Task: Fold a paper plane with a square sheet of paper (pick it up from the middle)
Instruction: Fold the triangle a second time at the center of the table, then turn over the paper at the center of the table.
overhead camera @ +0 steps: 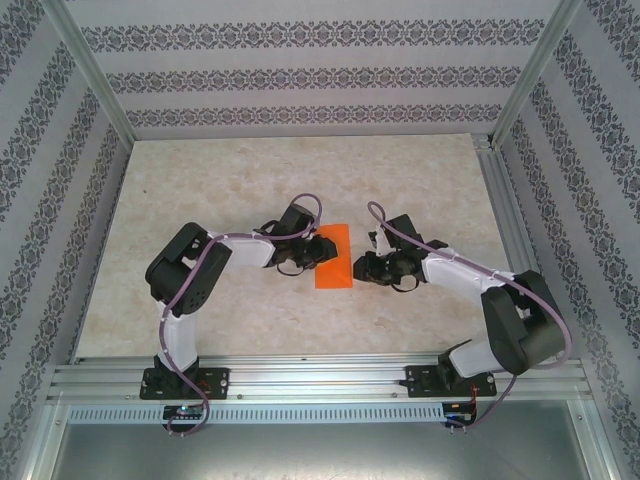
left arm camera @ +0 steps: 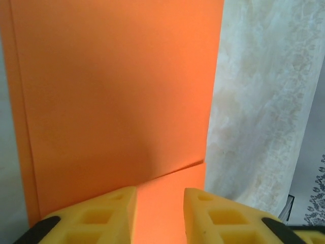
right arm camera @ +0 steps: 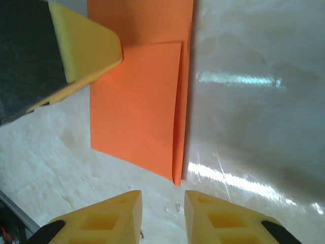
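Observation:
The orange sheet of paper lies flat on the table between the two arms, folded over into a narrow oblong rather than a pointed paper plane. In the left wrist view the sheet of paper covers most of the frame, with a folded layer's edge crossing just ahead of my left gripper. Its yellow fingers stand apart over the paper, holding nothing. My right gripper is open over bare table, just short of the paper's near corner. The left gripper sits at the paper's left edge, the right gripper at its right.
The marble-patterned table stretches behind and to both sides of the paper. Patterned walls close it in, and an aluminium rail carrying the arm bases runs along the near edge. One of the left gripper's fingers is over the middle of the paper's left part.

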